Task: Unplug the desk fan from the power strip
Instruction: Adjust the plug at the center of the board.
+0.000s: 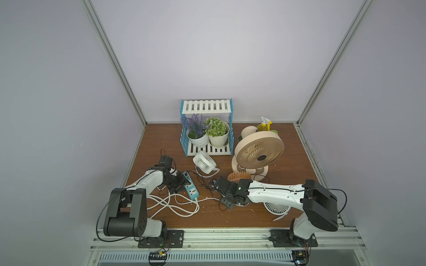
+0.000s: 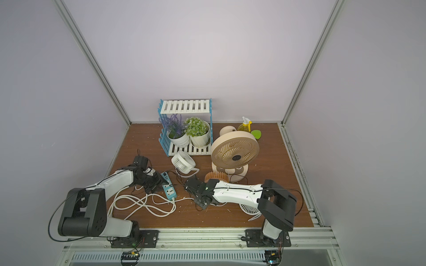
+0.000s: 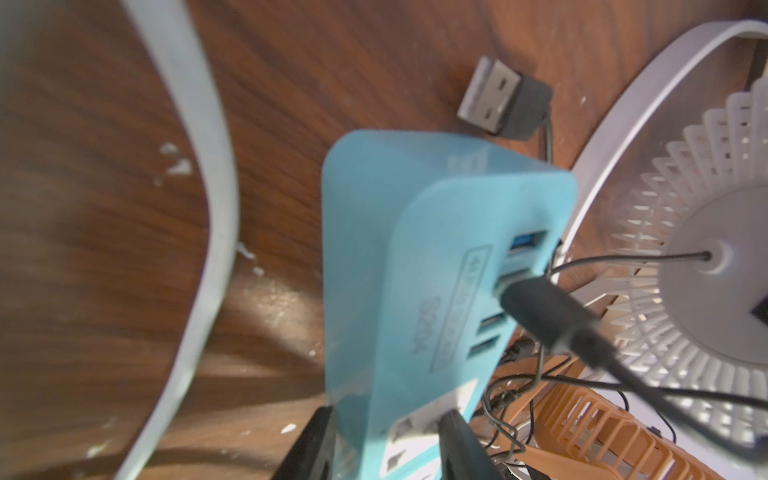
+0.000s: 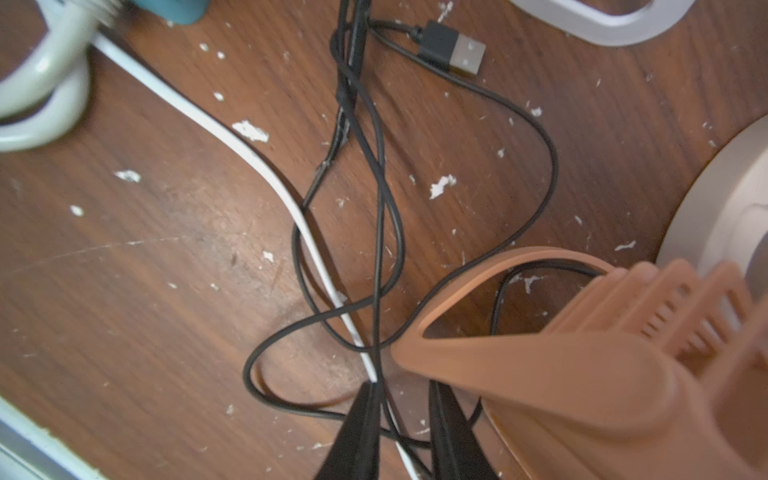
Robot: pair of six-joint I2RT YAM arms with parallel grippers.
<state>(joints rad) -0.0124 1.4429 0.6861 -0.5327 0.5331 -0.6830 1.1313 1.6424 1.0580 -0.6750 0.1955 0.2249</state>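
**Left gripper [image 3: 386,413] clamped on the power strip [image 3: 395,270].** One black finger [image 3: 309,449] presses each long side of the teal bar, just behind its row of USB ports. A black USB plug [image 3: 544,311] sits in one of those ports, its lead trailing off to the right. Which fan it feeds cannot be told.

In both top views the strip lies on the near left part of the wooden table [image 1: 161,142], running far to near. The left gripper is at its far end, and the thick white cord [image 1: 170,205] loops from its near end toward the left arm's base.

Just right of the strip, the right gripper [image 4: 403,390] is low over the table with its jaws narrowly apart. Thin black cables [image 4: 378,249] and a thin white cable [image 4: 266,166] run through the gap. The orange fan [image 4: 582,365] lies on the table just beside the right gripper, on its right.

A loose USB plug [image 4: 451,54] lies unplugged on the table near the strip's far end. Beyond it stands the white fan [image 1: 204,163], with a black lead entering its hub. The large beige fan [image 1: 259,150] stands farther right, and a shelf [image 1: 207,108] with two potted plants stands at the far edge.
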